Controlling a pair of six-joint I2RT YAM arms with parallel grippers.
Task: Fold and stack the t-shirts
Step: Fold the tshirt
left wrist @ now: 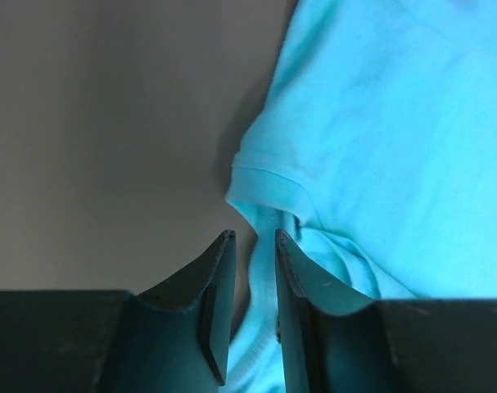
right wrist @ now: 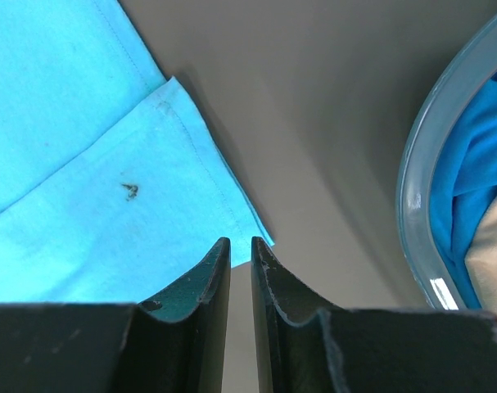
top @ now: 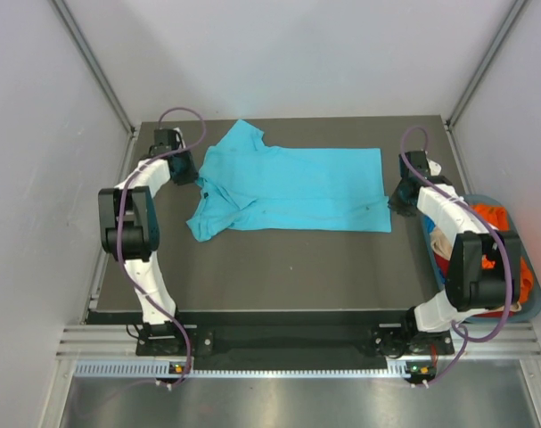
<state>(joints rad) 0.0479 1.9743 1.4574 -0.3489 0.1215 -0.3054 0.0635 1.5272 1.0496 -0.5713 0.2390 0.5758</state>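
Both arms reach to the far side: left gripper (left wrist: 254, 246) nearly closed at the turquoise t-shirt's (top: 288, 187) collar end, right gripper (right wrist: 238, 246) nearly closed at its hem corner. Shirt lies flat mid-desk, toward the far edge.

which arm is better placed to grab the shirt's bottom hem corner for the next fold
Right. The right gripper hovers beside the turquoise t-shirt's hem corner, fingers nearly closed but empty. The left gripper sits at the sleeve end.

Left pincer (left wrist: 255, 237) nearly closed, right pincer (right wrist: 241, 241) likewise, arms outstretched
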